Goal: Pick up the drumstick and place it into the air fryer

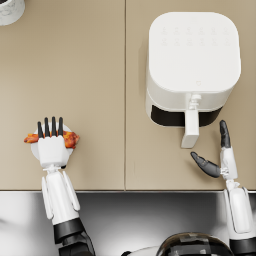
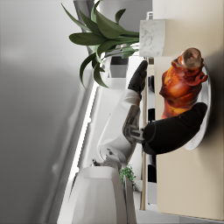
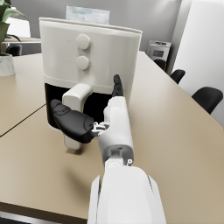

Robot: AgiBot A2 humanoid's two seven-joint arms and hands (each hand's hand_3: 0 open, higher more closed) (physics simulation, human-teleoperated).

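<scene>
We counted one tan table point(image 1: 90, 65), split by a single seam and edged by a grey metallic strip along the robot's side. On it stood one white air fryer point(image 1: 192, 55), its dark drawer slot and one white handle point(image 1: 190, 129) facing the robot; the right wrist view showed two round knobs point(image 3: 82, 52) on its front. Two white arms reached over the table. The right hand point(image 1: 217, 157) hovered just beside the handle, fingers spread wide with the thumb out to the side, holding nothing and touching nothing we could see. The left hand point(image 1: 51, 140) lay over one small white plate point(image 2: 205, 105) near the table's front edge, well apart from the fryer. On that plate sat the single drumstick point(image 2: 181, 83), glossy red-brown, bone end pointing away from the palm. In the head view the straight dark fingers point(image 1: 50, 126) stretched across the meat; in the left wrist view the thumb point(image 2: 175, 131) pressed against the drumstick's thick end. We could not tell whether the fingers had truly closed round it, and the drumstick lay on the plate. One marbled white pot point(image 2: 152, 38) with a green plant point(image 2: 103, 35) stood at the table's far corner.
</scene>
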